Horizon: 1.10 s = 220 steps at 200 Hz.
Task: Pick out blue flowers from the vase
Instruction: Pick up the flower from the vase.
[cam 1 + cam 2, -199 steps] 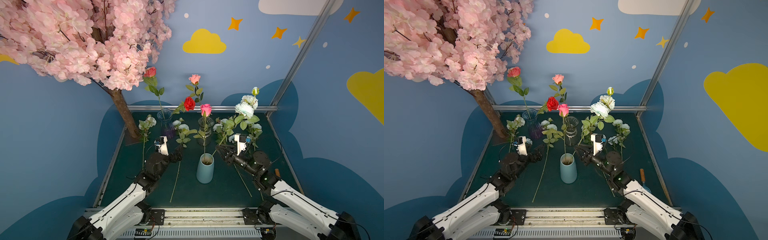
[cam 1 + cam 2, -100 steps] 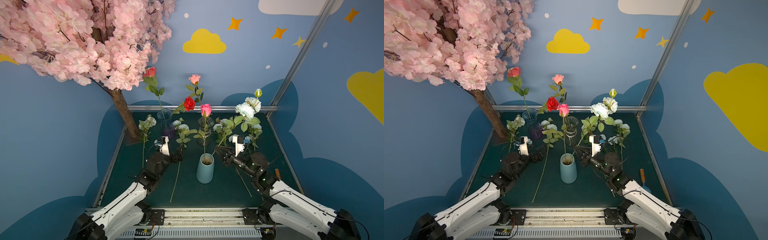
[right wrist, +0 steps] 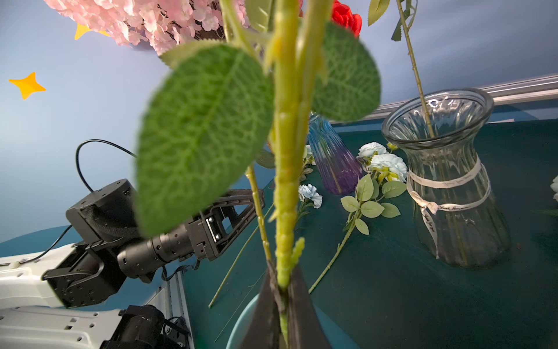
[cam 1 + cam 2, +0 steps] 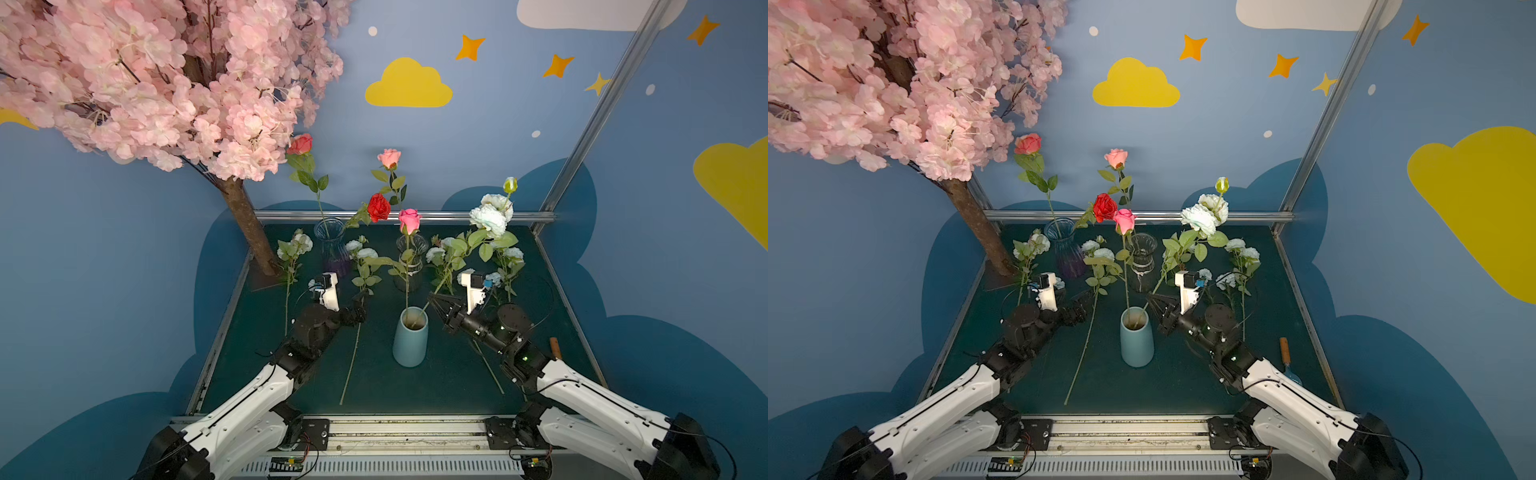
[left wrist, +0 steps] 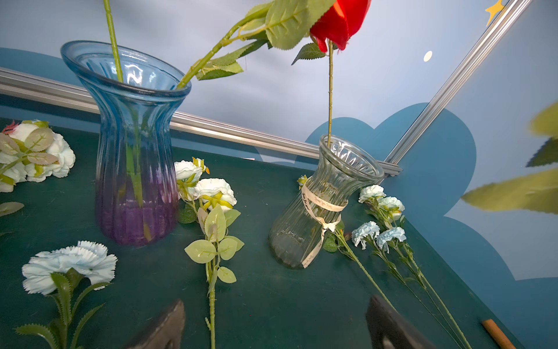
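Observation:
A teal vase (image 4: 410,336) stands mid-table and holds a pink rose (image 4: 409,220) and one of the blue flowers (image 4: 490,216), whose stem leans to the right. My right gripper (image 4: 432,297) is shut on that stem just above the rim; the right wrist view shows the jaws pinching the green stem (image 3: 285,181) over the vase rim (image 3: 241,317). My left gripper (image 4: 361,299) hangs open to the left of the vase. Its fingers (image 5: 169,326) straddle the stem of another blue flower (image 5: 211,272) lying on the mat. Several blue flowers (image 4: 509,253) lie flat on the table.
A blue-purple glass vase (image 4: 330,245) and a clear glass vase (image 4: 409,266), both with roses, stand at the back. The pink blossom tree's trunk (image 4: 245,224) rises at the back left. A wooden-handled tool (image 4: 555,347) lies at the right edge.
My right gripper's jaws have closed onto the blue flower's stem above the teal vase. The left arm has stayed in place.

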Motion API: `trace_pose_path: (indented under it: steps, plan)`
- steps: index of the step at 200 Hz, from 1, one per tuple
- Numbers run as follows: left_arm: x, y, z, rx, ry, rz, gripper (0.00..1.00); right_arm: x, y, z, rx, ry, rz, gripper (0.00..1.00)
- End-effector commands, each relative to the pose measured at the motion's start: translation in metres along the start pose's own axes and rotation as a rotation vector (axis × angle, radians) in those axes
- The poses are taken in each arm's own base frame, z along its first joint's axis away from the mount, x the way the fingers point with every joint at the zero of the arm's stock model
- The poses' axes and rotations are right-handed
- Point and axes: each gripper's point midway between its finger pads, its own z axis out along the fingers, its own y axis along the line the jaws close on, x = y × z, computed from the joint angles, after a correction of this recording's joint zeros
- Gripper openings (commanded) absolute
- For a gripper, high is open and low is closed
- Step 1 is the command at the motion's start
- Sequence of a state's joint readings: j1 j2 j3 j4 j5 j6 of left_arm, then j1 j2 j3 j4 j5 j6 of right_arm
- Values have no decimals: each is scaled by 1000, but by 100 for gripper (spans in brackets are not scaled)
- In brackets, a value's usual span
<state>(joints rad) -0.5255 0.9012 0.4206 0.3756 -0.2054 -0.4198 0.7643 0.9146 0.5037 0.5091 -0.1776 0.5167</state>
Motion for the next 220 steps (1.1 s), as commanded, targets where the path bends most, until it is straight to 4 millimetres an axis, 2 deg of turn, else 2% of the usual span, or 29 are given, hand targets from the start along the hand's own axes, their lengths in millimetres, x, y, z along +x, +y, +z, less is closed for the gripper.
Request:
trace_pose_path:
  steps: [1,56,61,66,131,186,220]
  plan:
    - [-11,-4,-2,19,-37,-10,93,-19,17,-3,-29,-26,-24,0]
    - [-11,-4,-2,17,-39,-9,94,-46,36,-13,-33,-32,-71,0]
    - [-11,-4,-2,18,-39,-10,94,-45,34,-13,-25,-21,-76,0]
    - [-12,-4,-3,17,-42,-10,94,-58,42,-15,-35,-41,-87,0]
    - [-12,-2,-3,10,-42,-7,93,-113,81,-29,-71,-68,-171,0]
    - [-12,-2,-4,10,-45,-6,94,-161,110,-61,-67,-135,-248,0]
    - [-12,-2,-4,10,-44,-7,94,-189,119,-85,-10,-176,-310,0]
